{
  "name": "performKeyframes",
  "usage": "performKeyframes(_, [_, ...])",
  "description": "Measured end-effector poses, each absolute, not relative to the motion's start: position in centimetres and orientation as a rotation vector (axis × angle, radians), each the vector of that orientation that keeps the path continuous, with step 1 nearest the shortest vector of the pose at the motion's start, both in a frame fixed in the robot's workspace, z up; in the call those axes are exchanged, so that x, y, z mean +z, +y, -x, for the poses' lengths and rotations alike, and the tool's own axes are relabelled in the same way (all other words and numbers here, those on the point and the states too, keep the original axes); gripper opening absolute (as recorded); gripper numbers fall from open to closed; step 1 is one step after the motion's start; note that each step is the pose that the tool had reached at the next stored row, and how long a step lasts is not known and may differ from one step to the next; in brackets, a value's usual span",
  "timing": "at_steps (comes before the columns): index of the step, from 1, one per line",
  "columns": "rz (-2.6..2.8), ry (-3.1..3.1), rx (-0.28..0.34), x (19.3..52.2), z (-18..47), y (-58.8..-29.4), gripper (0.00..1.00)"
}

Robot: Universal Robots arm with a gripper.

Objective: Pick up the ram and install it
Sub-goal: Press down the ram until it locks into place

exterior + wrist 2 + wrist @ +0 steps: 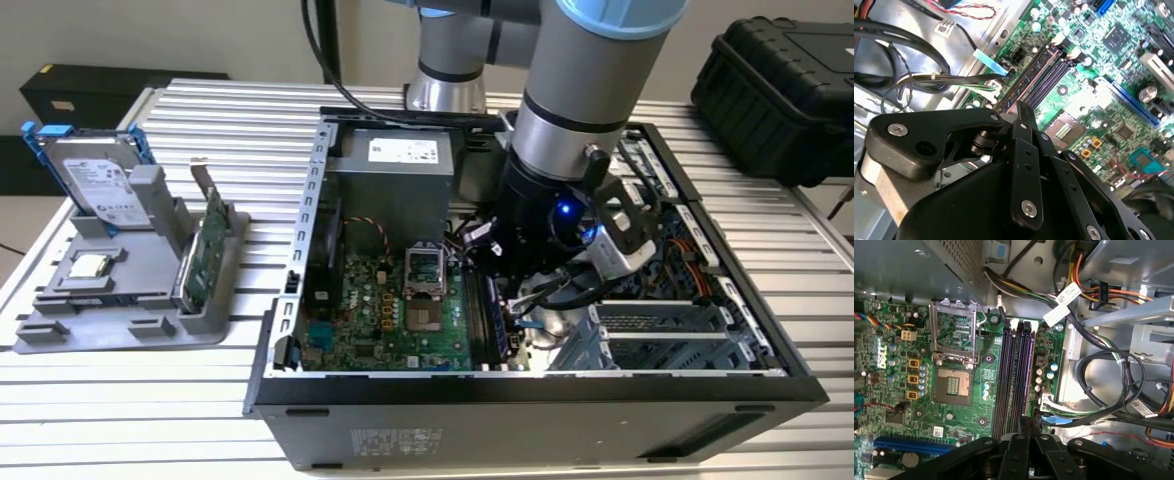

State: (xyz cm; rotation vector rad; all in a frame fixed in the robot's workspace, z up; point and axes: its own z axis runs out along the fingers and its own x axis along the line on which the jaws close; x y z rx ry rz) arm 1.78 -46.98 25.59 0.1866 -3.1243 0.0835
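Observation:
In the exterior view my gripper (518, 312) is down inside the open computer case (694, 372), at the memory slots on the motherboard (387, 310). The ram (497, 322) is a thin dark stick standing edge-on along one slot. In both wrist views the black fingers (1021, 112) (1023, 426) come together over the row of dark slots (1015, 375) (1041, 75), shut on the ram's top edge. My own linkage hides the part of the stick beneath it.
Cable bundles (1104, 390) and a blue cable (988, 59) run right beside the slots. The empty processor socket (954, 386) lies on the slots' other side. On the exterior view's left, a grey holder (120, 310) carries a hard drive (94, 180) and a green card (211, 245).

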Motion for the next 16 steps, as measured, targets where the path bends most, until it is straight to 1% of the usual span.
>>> performKeyframes(16, [-0.517,-3.092,0.086,25.45,-1.65,-46.94,0.00])
